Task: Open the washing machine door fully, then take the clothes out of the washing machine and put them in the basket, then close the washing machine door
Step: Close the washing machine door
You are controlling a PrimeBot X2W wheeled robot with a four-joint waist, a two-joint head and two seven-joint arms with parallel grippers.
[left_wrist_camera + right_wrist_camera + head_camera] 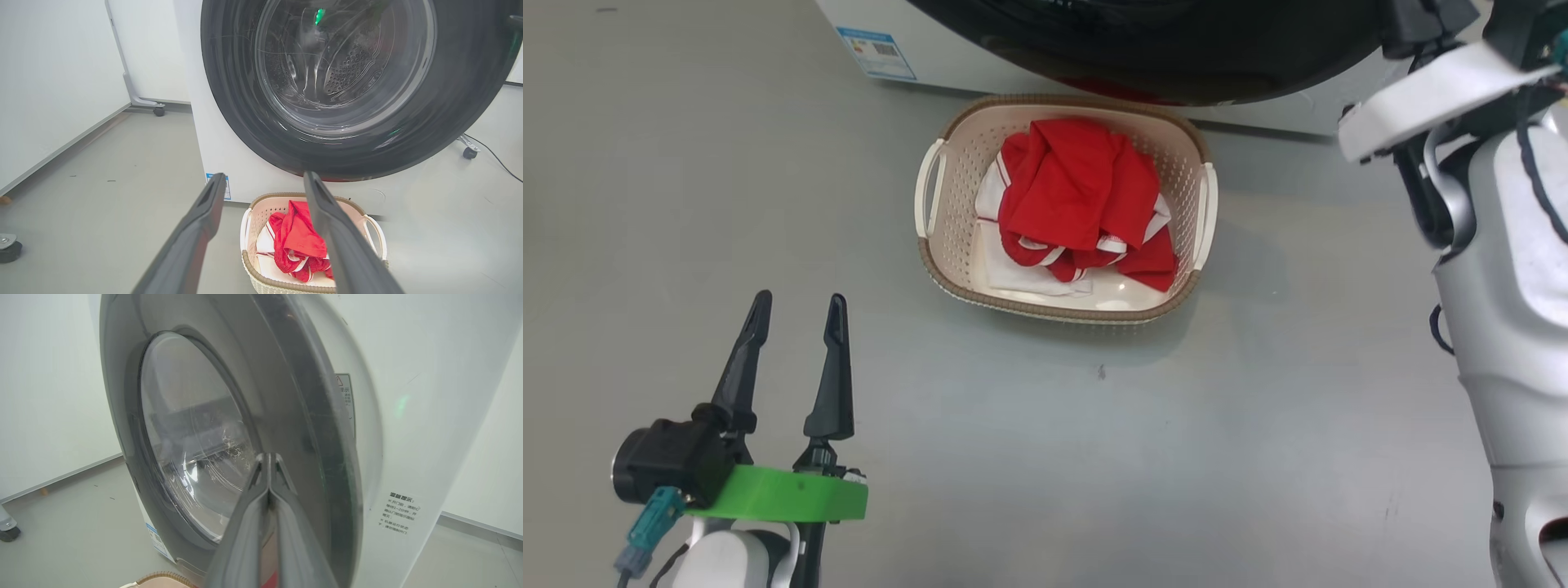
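Spread wide and holding nothing, the left gripper hovers over grey floor at the head view's lower left. Beyond it the cream, brown-rimmed basket holds the clothes, crumpled red with white trim, just before the white washing machine. From the left wrist, the washing machine door shows a glossy black rim around clear bulging glass, with the perforated drum visible behind. From the right wrist, the right gripper is pinched together on nothing, its tips close to the door's rim. Whether they touch it cannot be told.

Bright, even light; soft shadow beside the basket.
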